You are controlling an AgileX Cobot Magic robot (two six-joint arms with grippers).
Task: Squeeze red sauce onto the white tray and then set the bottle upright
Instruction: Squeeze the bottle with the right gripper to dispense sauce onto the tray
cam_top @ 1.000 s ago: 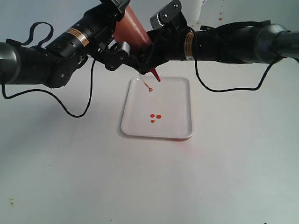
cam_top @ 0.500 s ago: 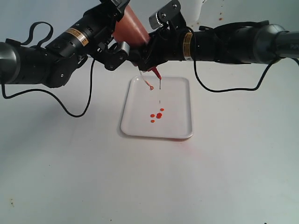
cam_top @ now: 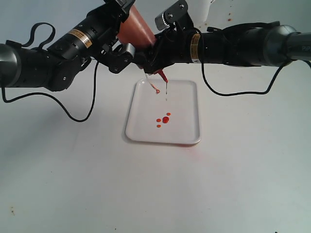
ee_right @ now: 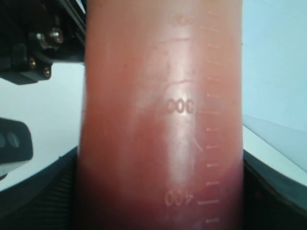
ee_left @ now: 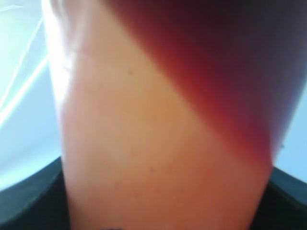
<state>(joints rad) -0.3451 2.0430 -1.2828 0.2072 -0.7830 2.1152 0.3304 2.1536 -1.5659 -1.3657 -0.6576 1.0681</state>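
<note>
Pale tabletop [cam_top: 146, 194], white tray [cam_top: 187, 131] in the middle, and over its far end the bottle [cam_top: 135, 29] hangs tilted, nozzle [cam_top: 162, 75] down. The left gripper [cam_top: 124, 38] clamps the raised base end, and the right gripper [cam_top: 154, 53] squeezes the body just above the nozzle. Drops of red sauce [cam_top: 165, 119] dot the tray below.

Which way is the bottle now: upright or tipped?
Tipped. The bottle slants nozzle-down above the white tray; a thin strand hangs from the nozzle over drops of red sauce on the tray.
</note>
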